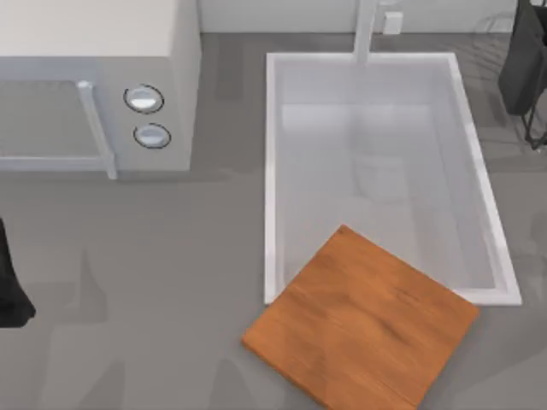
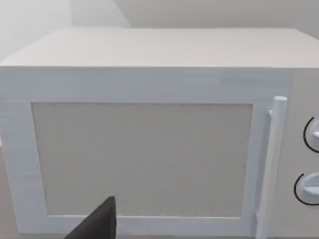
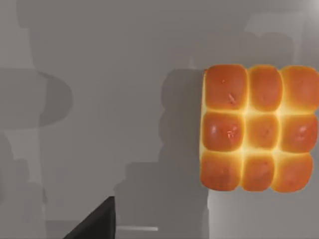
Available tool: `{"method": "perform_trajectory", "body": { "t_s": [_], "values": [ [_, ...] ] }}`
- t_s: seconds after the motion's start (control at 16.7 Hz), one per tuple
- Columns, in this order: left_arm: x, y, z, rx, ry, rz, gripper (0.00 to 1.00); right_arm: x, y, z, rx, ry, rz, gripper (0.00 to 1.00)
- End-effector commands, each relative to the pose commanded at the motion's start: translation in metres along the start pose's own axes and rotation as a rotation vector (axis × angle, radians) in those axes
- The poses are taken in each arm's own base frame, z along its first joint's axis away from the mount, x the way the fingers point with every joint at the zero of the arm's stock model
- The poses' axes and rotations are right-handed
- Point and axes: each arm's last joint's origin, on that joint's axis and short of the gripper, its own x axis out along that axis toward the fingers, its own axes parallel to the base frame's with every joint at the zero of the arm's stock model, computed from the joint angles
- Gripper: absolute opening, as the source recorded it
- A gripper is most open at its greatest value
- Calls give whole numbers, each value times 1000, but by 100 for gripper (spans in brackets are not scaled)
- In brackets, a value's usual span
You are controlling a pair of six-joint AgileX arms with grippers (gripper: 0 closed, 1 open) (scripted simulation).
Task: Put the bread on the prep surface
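The bread (image 3: 259,128), a golden pull-apart block scored into nine rolls, is seen lying on the grey bench (image 3: 99,99) beneath the right arm's wrist camera; whether either arm's jaws are released or clenched cannot be told. It is judged light, soft and easily crushed, best pinched gently across opposite sides. The wooden board (image 1: 363,320) lies at five o'clock, overlapping the sink (image 1: 272,171). The left arm faces the microwave (image 2: 149,149).

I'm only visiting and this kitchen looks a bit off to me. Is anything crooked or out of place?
Yes, the board. It lies turned at an angle, and its far corner hangs over the rim of the sink instead of lying wholly on the counter. The bread looks whole and lies flat on a grey surface. The microwave looks shut and in order.
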Motion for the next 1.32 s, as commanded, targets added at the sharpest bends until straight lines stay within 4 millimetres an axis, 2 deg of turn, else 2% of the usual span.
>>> {"method": "perform_trajectory", "body": {
  "t_s": [0.18,0.36,0.78,1.14,1.32],
  "values": [
    [0,0,0,0,0,0,100,18,-7,22,15,121,6,100],
    [0,0,0,0,0,0,100,28,-11,32,22,175,10,100],
    [0,0,0,0,0,0,100,33,-11,31,21,180,10,100],
    [0,0,0,0,0,0,100,87,-11,24,22,169,9,100],
    [0,0,0,0,0,0,100,97,-11,20,23,178,10,100]
  ]
}}
